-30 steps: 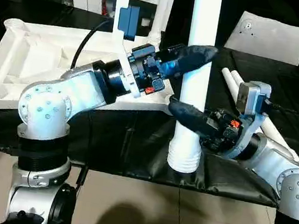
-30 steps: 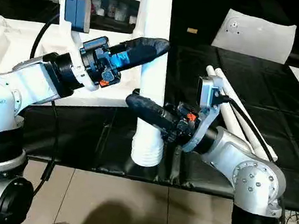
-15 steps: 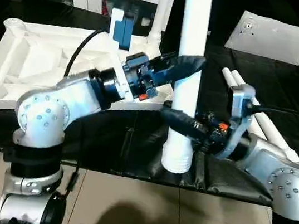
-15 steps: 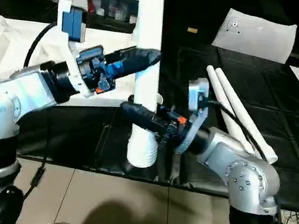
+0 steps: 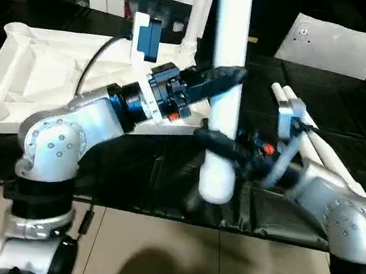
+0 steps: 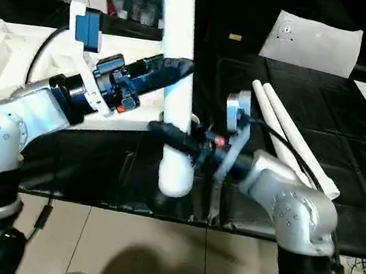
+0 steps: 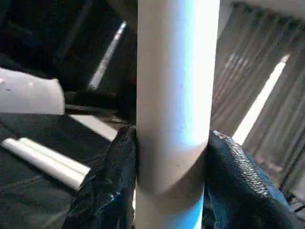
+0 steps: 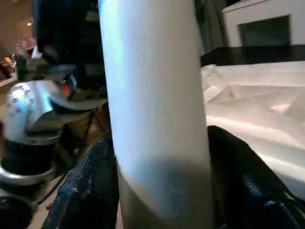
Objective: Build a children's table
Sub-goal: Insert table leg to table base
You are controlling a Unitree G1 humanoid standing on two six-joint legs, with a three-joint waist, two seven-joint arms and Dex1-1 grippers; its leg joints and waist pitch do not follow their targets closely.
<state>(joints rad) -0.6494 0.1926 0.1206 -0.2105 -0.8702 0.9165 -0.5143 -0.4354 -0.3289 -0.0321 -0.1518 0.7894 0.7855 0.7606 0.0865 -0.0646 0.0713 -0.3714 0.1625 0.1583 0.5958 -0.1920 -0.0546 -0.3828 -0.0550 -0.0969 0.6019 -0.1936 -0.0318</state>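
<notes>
Both end effectors, left [image 5: 230, 75] and right [image 5: 213, 140], around upright leg [image 5: 227, 61]

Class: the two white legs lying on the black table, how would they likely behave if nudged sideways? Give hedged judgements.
The two spare legs are round and smooth, so they would probably roll across the black table. Being tapered, they would likely curve rather than roll straight. They look stiff: the held leg stays straight between the left claw and right claw.

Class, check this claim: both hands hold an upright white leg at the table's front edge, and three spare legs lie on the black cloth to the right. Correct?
Not quite. Two spare legs lie there, as the right eye view shows. The left hand and right hand do hold the upright leg.
</notes>
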